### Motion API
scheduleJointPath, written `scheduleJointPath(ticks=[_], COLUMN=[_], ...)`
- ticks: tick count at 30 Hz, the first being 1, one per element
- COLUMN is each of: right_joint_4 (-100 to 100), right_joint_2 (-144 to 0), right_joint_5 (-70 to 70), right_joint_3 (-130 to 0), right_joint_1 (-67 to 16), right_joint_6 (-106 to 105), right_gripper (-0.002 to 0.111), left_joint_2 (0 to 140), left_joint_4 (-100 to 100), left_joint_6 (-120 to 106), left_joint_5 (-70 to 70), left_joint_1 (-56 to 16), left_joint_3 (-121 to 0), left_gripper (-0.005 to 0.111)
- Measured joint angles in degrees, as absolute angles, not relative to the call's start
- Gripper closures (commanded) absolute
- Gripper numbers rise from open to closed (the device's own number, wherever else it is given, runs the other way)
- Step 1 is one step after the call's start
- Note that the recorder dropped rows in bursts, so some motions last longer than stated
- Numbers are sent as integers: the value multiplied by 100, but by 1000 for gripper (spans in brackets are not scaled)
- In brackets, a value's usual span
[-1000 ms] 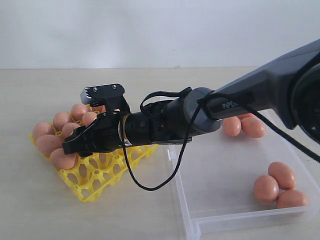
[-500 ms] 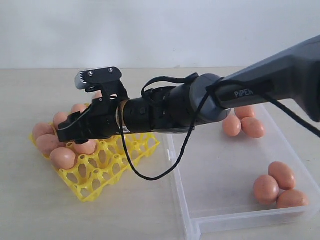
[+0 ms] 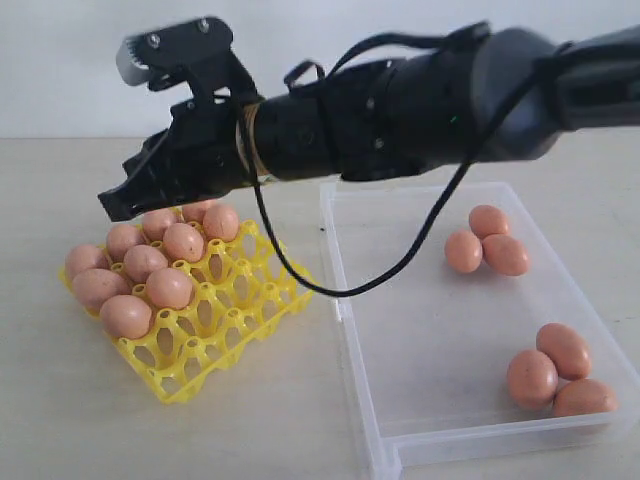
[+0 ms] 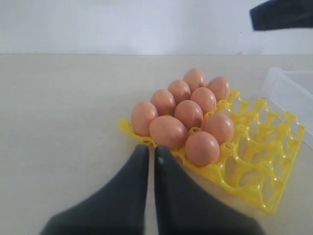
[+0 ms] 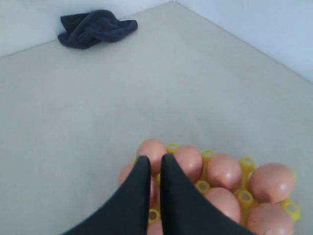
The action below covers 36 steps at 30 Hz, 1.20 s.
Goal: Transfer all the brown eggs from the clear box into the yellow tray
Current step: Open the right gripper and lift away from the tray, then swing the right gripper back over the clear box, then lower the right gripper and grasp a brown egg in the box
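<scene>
Beige surface [image 3: 40, 420]: right claw [image 3: 110, 205] pressed together, empty, above part-filled yellow tray [image 3: 235, 310]; six brown eggs [image 3: 531, 377] lie in clear box [image 3: 420, 340]. Next: spread claw wide, straddle one egg, close gently.

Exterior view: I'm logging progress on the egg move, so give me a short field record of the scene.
yellow tray: holds ten brown eggs; other cups empty
clear box: six eggs left, in two clusters of three
right gripper: shut, empty, above the tray
left gripper: shut, empty, pointing at the tray
</scene>
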State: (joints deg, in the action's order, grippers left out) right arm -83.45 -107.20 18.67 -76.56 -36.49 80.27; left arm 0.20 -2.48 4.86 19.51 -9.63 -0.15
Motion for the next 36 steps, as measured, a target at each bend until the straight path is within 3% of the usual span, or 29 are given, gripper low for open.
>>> scheduleJointPath(ticks=[4,9,11,13,14,15,19,21,24,30,36], right_joint_4=[-9672,-9941,-10001,-9739,-8772,-8217,-2091,113,1052,570,417], right_joint_2=[-9945,-9129,-8620,-8308,-8279,-8291,-9025,-9400,-9600,-9647,-9647], right_joint_5=[1852,1398,278,-1992,-3471,-3883,-5471,-6198,-6647,-6961,-6961], right_joint_3=[-7519,-7015,-6528,-6045,-5971,-5971,-6544,-6843,-6942,-6942,-6947], right_joint_1=[-3649,-3649,-3756,-4047,-4069,-3969,-1916,-1340,-1170,-1150,-1150], right_joint_6=[9181,8963,7952,6577,5491,4847,499,-587,-1094,-591,493], right_gripper=[108,109,109,109,109,109,109,108,92,58,54], left_joint_2=[20,20,20,20,20,20,20,20,20,20,20], left_joint_4=[-248,-248,-248,-248,-248,-248,-248,-248,-248,-248,-248], left_joint_6=[486,486,486,486,486,486,486,486,486,486,486], left_joint_5=[1951,1951,1951,1951,1951,1951,1951,1951,1951,1951,1951], left_joint_1=[-963,-963,-963,-963,-963,-963,-963,-963,-963,-963,-963], left_joint_3=[-15,-15,-15,-15,-15,-15,-15,-15,-15,-15,-15], left_gripper=[103,103,103,103,103,103,103,103,103,103,103])
